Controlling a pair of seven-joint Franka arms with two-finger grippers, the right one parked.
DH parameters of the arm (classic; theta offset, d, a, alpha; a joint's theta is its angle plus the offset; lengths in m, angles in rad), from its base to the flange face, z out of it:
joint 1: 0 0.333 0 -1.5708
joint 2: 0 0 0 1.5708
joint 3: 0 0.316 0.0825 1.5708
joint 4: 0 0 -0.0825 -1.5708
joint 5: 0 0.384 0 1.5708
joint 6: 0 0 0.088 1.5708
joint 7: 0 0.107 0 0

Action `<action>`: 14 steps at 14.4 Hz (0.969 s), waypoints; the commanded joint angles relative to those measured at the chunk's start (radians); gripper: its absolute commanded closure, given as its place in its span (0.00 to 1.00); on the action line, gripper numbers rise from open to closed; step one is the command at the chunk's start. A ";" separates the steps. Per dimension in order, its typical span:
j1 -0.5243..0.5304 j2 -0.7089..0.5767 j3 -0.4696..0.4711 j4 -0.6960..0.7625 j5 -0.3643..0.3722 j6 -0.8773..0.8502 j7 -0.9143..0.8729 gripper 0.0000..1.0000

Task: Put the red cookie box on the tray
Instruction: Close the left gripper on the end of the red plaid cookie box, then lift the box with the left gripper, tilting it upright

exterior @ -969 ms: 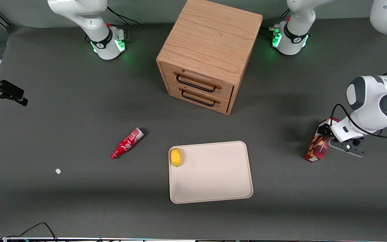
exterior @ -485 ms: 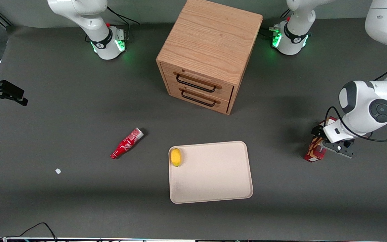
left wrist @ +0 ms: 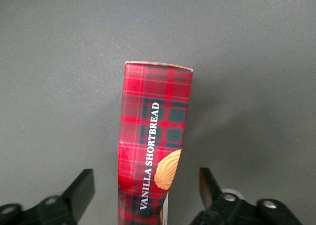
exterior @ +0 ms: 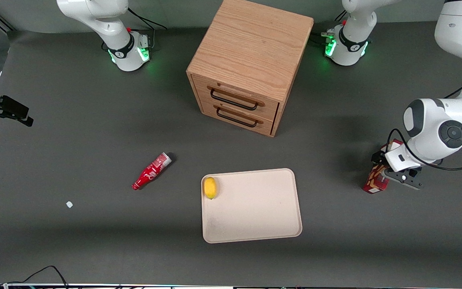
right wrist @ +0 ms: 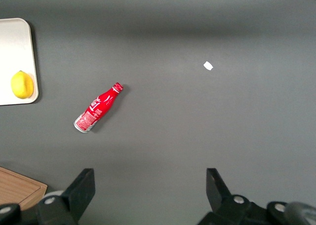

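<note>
The red cookie box (exterior: 375, 182) lies on the dark table toward the working arm's end, well apart from the cream tray (exterior: 255, 224). My gripper (exterior: 384, 171) is down over the box and covers most of it in the front view. In the left wrist view the plaid box (left wrist: 153, 136) runs between the two black fingers (left wrist: 81, 190) of the gripper (left wrist: 145, 188). The gripper is open, with a gap between the box and each finger.
A yellow lemon (exterior: 210, 188) sits in a corner of the tray. A red bottle (exterior: 150, 171) lies on the table toward the parked arm's end, with a small white scrap (exterior: 69, 204) farther that way. A wooden two-drawer cabinet (exterior: 247, 68) stands farther from the front camera.
The left arm has shifted a little toward the tray's side and settled over the box, covering more of it. The box, tray, lemon and bottle have not moved.
</note>
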 commanded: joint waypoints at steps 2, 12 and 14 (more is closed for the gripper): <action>-0.018 -0.001 0.016 -0.003 -0.001 0.004 -0.002 0.46; -0.019 -0.001 0.016 0.000 -0.001 -0.007 -0.004 1.00; -0.019 -0.012 0.016 0.008 -0.002 -0.015 -0.007 1.00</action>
